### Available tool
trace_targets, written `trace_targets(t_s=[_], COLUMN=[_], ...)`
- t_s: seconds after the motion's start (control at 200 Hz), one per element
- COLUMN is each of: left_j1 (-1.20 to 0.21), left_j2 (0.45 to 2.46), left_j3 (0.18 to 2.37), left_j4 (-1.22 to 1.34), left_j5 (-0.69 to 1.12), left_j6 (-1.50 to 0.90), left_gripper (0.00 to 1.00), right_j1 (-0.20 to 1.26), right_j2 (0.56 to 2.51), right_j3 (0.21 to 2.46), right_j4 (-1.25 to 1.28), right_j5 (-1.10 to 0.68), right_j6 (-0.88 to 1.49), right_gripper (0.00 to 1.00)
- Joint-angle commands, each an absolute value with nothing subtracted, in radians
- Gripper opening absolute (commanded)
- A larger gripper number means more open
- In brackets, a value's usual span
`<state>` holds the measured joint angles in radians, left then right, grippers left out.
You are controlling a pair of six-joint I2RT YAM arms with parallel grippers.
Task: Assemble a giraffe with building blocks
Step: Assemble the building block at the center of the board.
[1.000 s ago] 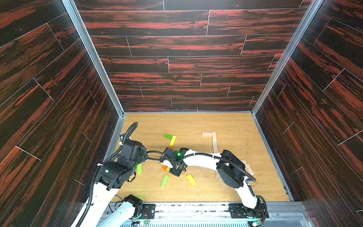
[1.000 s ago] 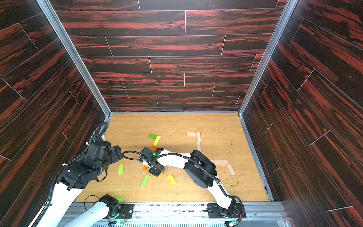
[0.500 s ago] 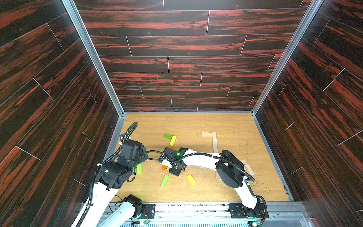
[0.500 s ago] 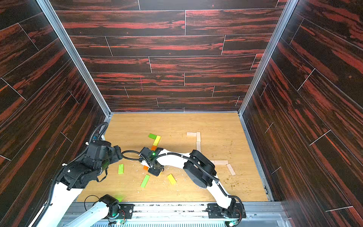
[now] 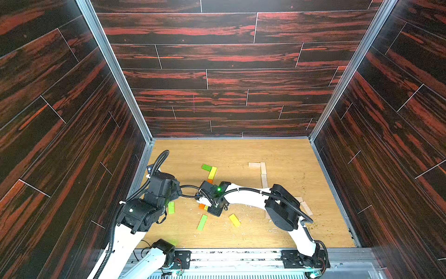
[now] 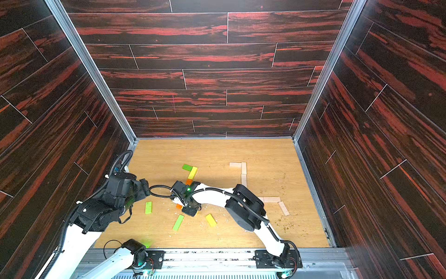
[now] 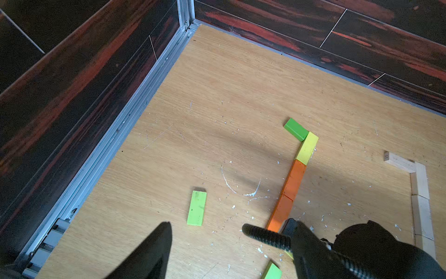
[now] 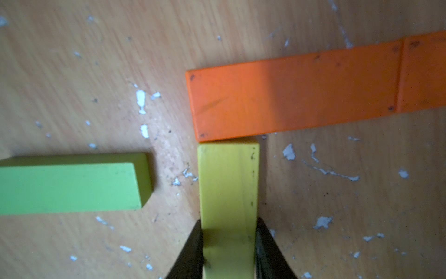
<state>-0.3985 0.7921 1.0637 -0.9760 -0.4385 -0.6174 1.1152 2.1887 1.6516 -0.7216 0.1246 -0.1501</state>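
Workspace: wood-grain floor [image 5: 241, 149] enclosed by dark panelled walls.

Right gripper [image 8: 228, 244]: clenched on the held yellow plank [image 8: 228, 183], one finger against each long side. The plank's free end is butted against the long side of the near orange plank [image 8: 289, 96], at that plank's near end. Whether the held plank rests on the floor or sits just above it cannot be told.

Left gripper [image 5: 178, 190]: spread apart, nothing between the fingers, held near the left wall above a light green plank [image 5: 171, 207].

Done so far, as judged: a coloured line is laid left of centre, running from far to near: green plank [image 5: 206, 167], far yellow plank [image 5: 212, 173], then a far orange plank [image 7: 295, 180] end to end with the near orange one. This is read as head and neck. A pale-wood L [image 5: 263, 171] lies to the right, with more pale planks [image 5: 305, 207] nearer on the right.

Left to do, as judged: the held plank is to be released at the neck's base, and body and legs are to be added. A loose green plank [image 5: 202, 222] and a loose yellow plank [image 5: 234, 220] lie unplaced near the front.
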Motion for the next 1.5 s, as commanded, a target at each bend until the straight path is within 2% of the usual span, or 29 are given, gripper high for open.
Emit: trace_targets(t_s=[0.0, 0.256, 0.566, 0.912, 1.258, 1.493], left_j1=[-0.394, -0.394, -0.393, -0.391, -0.189, -0.077], left_j2=[0.793, 0.789, 0.779, 0.813, 1.034, 1.173], left_j3=[1.071, 1.078, 1.103, 1.079, 0.872, 0.729], left_j4=[-1.002, -1.006, -1.035, -1.066, -0.984, -0.793], left_j5=[-0.459, -0.456, -0.457, -0.502, -0.359, -0.279], left_j6=[-0.611, -0.614, -0.626, -0.691, -0.786, -0.786], left_gripper=[0.81, 0.81, 0.82, 0.92, 0.95, 0.95], right_j1=[1.118, 1.117, 1.117, 1.111, 1.098, 1.098], right_j2=[2.252, 2.215, 2.089, 1.86, 1.671, 1.589], right_j3=[1.668, 1.667, 1.624, 1.423, 1.121, 1.006], right_j4=[-0.729, -0.745, -0.713, -0.61, -0.473, -0.411], right_j5=[0.135, 0.131, 0.107, 0.11, 0.144, 0.139], right_j6=[-0.174, -0.168, -0.118, 0.022, 0.149, 0.215], right_gripper=[0.34, 0.44, 0.51, 0.53, 0.53, 0.52])
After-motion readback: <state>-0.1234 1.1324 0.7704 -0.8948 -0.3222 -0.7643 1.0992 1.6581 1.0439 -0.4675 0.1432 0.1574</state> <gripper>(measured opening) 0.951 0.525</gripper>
